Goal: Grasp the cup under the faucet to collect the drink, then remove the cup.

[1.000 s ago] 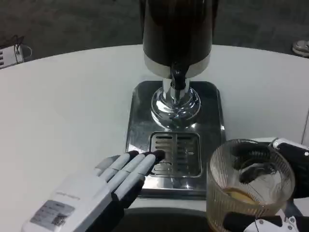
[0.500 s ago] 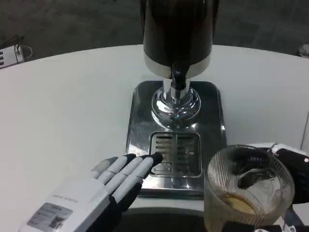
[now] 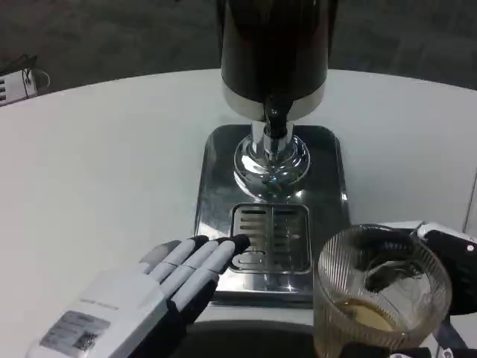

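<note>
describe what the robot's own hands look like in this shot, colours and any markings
The left robot hand has a smooth white plastic back with light grey fingers ending in black tips, and black on its underside. A grey label with small printed text and a QR-like code sits near the wrist. The right robot hand, seen partly through a ribbed clear glass cup, is black with white casing panels.

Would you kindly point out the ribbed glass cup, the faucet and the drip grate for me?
ribbed glass cup [image 3: 339, 283]: head view, on its ribbed left wall.
faucet [image 3: 275, 123]: head view, on the black spout under the dispenser.
drip grate [image 3: 272, 237]: head view, on the slotted middle of the grate.
</note>
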### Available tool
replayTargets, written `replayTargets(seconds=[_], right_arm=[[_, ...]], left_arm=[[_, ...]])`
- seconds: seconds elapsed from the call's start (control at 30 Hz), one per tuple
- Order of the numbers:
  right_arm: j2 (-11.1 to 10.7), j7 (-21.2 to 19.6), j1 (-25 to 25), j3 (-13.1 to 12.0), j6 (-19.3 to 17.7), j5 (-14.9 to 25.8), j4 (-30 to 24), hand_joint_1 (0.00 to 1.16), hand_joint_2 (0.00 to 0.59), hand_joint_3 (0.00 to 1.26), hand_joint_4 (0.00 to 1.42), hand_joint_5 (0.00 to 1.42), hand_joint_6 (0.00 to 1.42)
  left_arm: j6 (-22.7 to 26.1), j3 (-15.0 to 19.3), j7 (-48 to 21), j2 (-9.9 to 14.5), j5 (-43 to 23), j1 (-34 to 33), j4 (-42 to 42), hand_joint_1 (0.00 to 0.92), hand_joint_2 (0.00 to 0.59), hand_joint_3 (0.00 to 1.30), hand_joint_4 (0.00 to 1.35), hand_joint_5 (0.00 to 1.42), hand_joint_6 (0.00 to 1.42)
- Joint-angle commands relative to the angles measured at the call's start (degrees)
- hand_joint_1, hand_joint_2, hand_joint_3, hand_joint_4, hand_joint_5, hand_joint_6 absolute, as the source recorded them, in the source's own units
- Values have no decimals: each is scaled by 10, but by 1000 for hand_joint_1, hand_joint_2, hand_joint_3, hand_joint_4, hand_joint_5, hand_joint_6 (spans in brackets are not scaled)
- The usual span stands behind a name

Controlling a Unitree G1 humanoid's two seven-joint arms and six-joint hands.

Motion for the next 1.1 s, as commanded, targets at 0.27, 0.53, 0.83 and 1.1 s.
replayTargets(seconds=[0.27, 0.53, 0.83, 1.1], right_arm=[[7, -7, -3, 0, -17, 2, -14, 904, 246, 1131, 1308, 1424, 1424], [9, -7, -5, -6, -12, 5, -14, 903, 246, 1131, 1308, 1424, 1424], [11, -5, -9, -10, -7, 7, -14, 902, 246, 1131, 1308, 1424, 1424], [12, -4, -14, -9, -4, 6, -12, 902, 246, 1131, 1308, 1424, 1424]], left_arm=[[1, 6, -12, 6, -10, 4, 4, 0, 69, 0, 0, 0, 9], [8, -1, -18, 3, -6, 0, 4, 0, 69, 0, 0, 0, 9], [14, -4, -22, 3, -5, -6, 4, 0, 69, 0, 0, 0, 9], [18, -2, -25, 4, -7, -8, 4, 0, 69, 0, 0, 0, 9]])
